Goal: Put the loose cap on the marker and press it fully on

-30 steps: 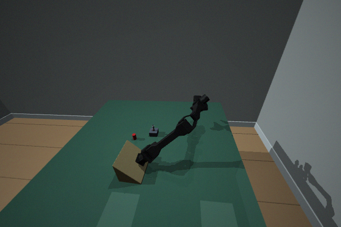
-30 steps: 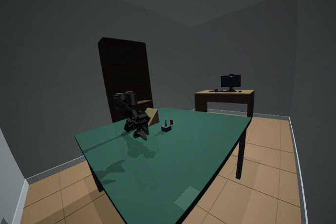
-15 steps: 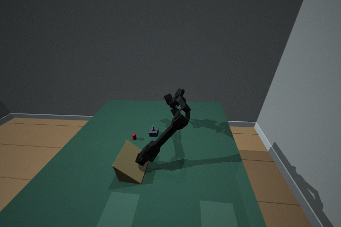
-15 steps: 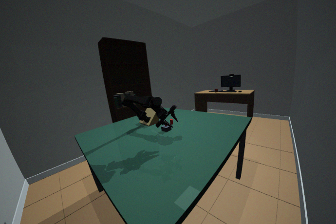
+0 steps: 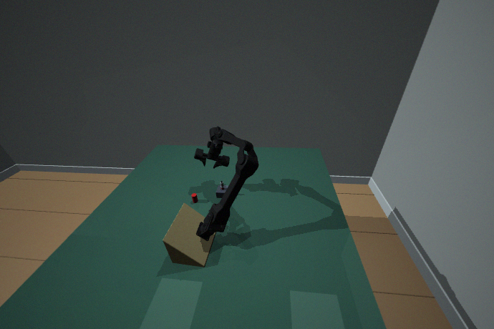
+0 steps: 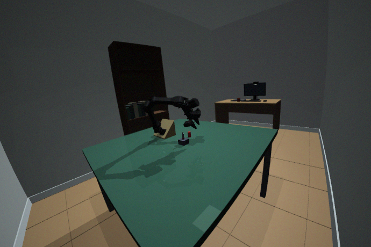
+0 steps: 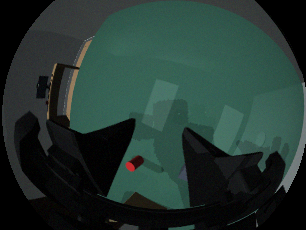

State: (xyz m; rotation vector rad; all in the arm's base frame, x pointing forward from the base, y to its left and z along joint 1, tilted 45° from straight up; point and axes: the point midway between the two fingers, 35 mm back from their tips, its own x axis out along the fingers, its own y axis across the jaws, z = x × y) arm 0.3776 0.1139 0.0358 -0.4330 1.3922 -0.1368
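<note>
In the top view the jaws [image 5: 212, 161] hang half open and empty above the green worktop [image 5: 294, 248], at about 11 o'clock from the holder block [image 5: 220, 191] with the upright marker [image 5: 222, 183], while the red cap [image 5: 194, 197] stands at 9 o'clock from the block. In the exterior view the cap [image 6: 189, 134] is just at 1 o'clock of the block [image 6: 183, 142], with the jaws [image 6: 192, 123] above it. In the wrist view the cap [image 7: 135, 163] shows between the two dark fingers.
</note>
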